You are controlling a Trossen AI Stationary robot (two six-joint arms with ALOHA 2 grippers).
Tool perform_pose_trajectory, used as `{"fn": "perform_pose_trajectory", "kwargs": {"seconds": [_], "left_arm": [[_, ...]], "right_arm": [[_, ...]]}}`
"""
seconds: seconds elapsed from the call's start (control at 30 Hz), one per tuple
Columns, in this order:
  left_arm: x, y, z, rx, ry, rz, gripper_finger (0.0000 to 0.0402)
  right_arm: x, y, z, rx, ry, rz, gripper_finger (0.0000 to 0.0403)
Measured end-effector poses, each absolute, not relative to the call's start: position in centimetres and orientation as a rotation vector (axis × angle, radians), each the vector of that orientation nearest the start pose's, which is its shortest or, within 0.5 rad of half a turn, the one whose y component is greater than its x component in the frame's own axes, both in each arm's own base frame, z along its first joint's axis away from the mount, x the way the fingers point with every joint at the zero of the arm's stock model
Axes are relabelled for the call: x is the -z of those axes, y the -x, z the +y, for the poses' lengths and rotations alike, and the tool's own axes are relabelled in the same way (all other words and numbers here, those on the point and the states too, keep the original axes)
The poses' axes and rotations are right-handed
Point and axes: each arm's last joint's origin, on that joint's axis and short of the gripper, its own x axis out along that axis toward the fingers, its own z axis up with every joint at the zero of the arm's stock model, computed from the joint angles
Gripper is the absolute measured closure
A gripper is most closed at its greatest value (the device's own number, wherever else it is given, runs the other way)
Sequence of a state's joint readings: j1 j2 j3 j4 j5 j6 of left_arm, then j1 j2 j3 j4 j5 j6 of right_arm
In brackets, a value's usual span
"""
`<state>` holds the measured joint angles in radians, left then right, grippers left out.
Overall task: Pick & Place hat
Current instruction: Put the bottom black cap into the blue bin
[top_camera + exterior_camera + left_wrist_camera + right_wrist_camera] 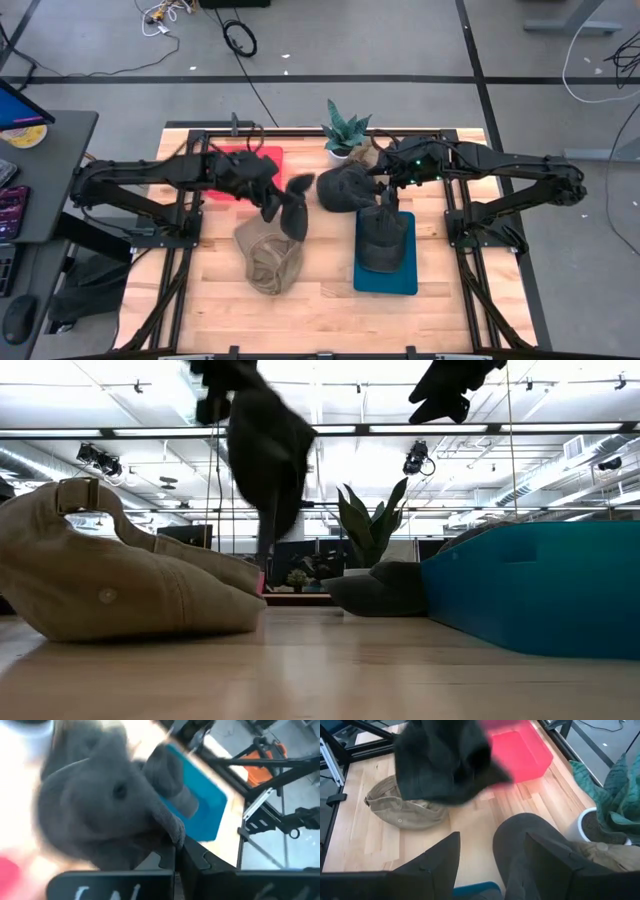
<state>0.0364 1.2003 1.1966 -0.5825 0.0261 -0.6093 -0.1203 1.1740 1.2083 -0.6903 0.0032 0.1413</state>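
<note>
In the high view the worktop (320,310) fills the middle of the frame. A cap (269,258) lies left of centre, and a tray (386,270) sits to its right with a hat (383,238) on it. Another hat (345,187) lies above the tray, just below a potted plant (346,135) at the upper edge. A second tray (248,168) sits at upper left. A lifted hat (293,205) hangs above the cap.

The table (320,300) is pale, smooth wood planks with a light sheen. The tan hat (268,258) and grey hat (290,205) look like soft matt cloth. The blue tray (385,275) seems smooth plastic.
</note>
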Motion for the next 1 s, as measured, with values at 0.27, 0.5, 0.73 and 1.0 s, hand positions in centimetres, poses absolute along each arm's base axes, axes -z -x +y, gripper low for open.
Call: {"fn": "perform_pose_trajectory", "kwargs": {"seconds": [0.27,0.5,0.73,1.0], "left_arm": [[-41.1,-24.7,0.8,-0.058,0.251,0.426,0.0398],[-42.9,-24.2,2.2,-0.254,0.43,0.32,0.0398],[-42.5,-25.6,3.5,-0.445,0.64,0.218,0.0398],[-41.6,-28.5,4.4,-0.632,0.718,0.061,0.0398]], "right_arm": [[-35.9,-23.1,-3.8,0.21,-0.197,0.626,0.0179],[-36.5,-22.8,-4.1,0.234,-0.268,0.571,0.0179],[-38.8,-23.7,-3.5,0.03,-0.411,0.336,0.0179],[-40.4,-24.9,-3.1,0.025,-0.344,0.141,0.0164]]}}
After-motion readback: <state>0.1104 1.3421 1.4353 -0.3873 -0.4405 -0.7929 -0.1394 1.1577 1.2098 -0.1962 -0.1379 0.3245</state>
